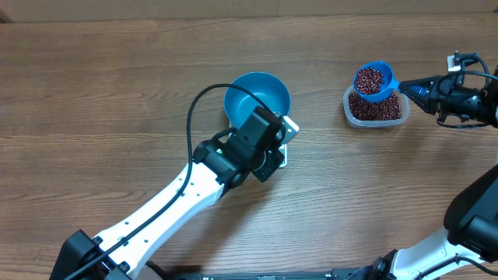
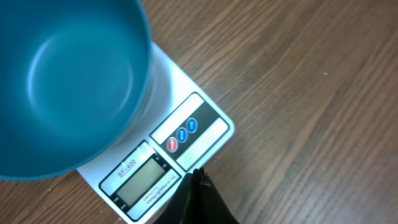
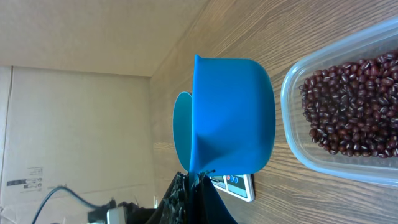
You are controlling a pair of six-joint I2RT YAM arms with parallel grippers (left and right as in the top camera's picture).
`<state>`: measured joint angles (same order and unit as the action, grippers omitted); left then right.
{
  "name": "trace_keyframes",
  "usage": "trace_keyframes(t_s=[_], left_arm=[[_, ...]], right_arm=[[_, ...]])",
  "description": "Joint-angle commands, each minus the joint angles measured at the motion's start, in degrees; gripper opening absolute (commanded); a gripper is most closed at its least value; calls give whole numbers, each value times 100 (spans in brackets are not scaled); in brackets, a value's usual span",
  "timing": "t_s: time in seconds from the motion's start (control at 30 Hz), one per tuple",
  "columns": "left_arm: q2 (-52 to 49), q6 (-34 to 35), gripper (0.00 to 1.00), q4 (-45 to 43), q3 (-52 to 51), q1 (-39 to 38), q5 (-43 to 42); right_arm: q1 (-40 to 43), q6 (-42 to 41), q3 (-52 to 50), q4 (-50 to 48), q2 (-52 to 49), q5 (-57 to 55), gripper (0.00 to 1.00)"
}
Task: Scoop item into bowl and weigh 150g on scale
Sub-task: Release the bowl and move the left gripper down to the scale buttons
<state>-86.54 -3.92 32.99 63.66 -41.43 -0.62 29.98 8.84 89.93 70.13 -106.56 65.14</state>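
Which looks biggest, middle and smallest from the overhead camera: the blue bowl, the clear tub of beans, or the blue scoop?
Biggest: blue bowl, though the left arm hides part of it.
Middle: clear tub, about as wide as the bowl but narrower the other way.
Smallest: blue scoop, even though it sits higher, nearer the camera.

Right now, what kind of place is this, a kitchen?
Probably a robot workshop or lab, not a kitchen. Robot arms reach over a bare wooden table, a blue bowl sits on a small white scale, and what looks like a cardboard box stands behind.
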Motion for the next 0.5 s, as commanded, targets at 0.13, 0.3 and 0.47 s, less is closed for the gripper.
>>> trace_keyframes(t_s=[0.13,0.3,0.47], left_arm=[[-42,138,4,-393,-363,92,-48],[-79,138,4,-459,-400,92,-46],[-341,101,4,-643,-407,92,-42]], right_arm=[[20,197,7,22,2,153,4],[20,201,7,70,2,153,4],[20,199,9,70,2,153,4]])
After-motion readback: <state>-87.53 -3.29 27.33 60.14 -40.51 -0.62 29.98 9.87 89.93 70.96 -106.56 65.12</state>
